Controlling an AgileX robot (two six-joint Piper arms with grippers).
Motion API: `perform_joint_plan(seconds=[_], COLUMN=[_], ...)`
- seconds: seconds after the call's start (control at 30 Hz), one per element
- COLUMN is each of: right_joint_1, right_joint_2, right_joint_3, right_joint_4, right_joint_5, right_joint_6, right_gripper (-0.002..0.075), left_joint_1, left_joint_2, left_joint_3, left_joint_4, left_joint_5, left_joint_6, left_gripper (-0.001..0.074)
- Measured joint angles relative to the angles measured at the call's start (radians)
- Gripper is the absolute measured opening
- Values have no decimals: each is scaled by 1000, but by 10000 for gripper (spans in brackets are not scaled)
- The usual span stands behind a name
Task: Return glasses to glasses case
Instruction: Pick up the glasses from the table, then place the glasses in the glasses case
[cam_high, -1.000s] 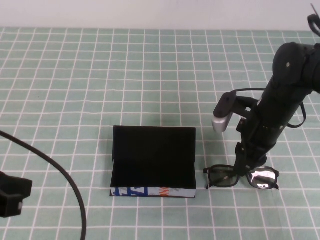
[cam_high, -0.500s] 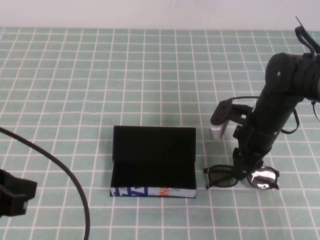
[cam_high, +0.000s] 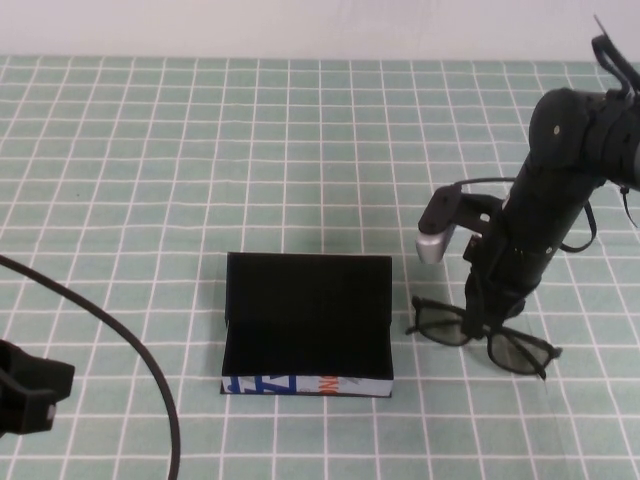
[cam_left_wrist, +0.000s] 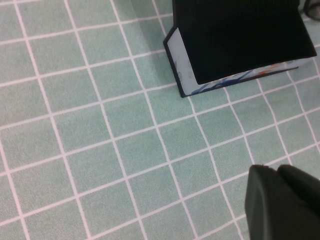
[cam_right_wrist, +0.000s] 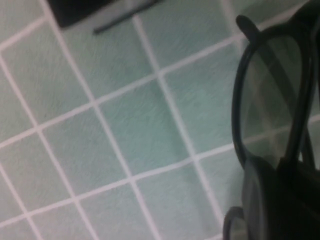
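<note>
Glasses (cam_high: 480, 338) sit just right of the glasses case (cam_high: 307, 325), tilted, with the right tool (cam_high: 487, 322) down on the bridge between the two lenses and clenched on the frame; in the right wrist view the dark finger (cam_right_wrist: 280, 200) overlaps the rim beside one lens (cam_right_wrist: 272, 95). The lens nearest the case lies close to the case's right wall, with only a narrow strip of counter (cam_high: 150, 180) between them. The case stands open, its black flap laid back flat and its white front edge with blue and orange print (cam_high: 300, 383) facing the robot. The left tool (cam_high: 25, 398) hangs high at the near left edge of the counter, well apart from the case; its fingers are together. A black cable (cam_high: 120, 350) curves across the counter beside the left tool.
</note>
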Motion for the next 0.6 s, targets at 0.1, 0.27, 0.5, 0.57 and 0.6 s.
perform_joint_plan(seconds=[0.1, 0.27, 0.5, 0.57, 0.6], right_joint_1=[0, 4, 4, 4, 4], right_joint_2=[0, -13, -100, -126, -138], right_joint_3=[-42, -85, -97, -97, -97], right_joint_4=[6, 13, 37, 38, 43], right_joint_5=[2, 4, 15, 15, 18], right_joint_6=[0, 34, 61, 71, 72], right_gripper=[12, 11, 11, 11, 11], left_joint_1=[0, 0, 0, 0, 0], left_joint_2=[0, 0, 0, 0, 0], left_joint_3=[0, 0, 0, 0, 0], left_joint_4=[0, 0, 0, 2, 2], left_joint_5=[0, 0, 0, 0, 0], left_joint_6=[0, 2, 3, 3, 3], left_gripper=[-2, -2, -2, -2, -2])
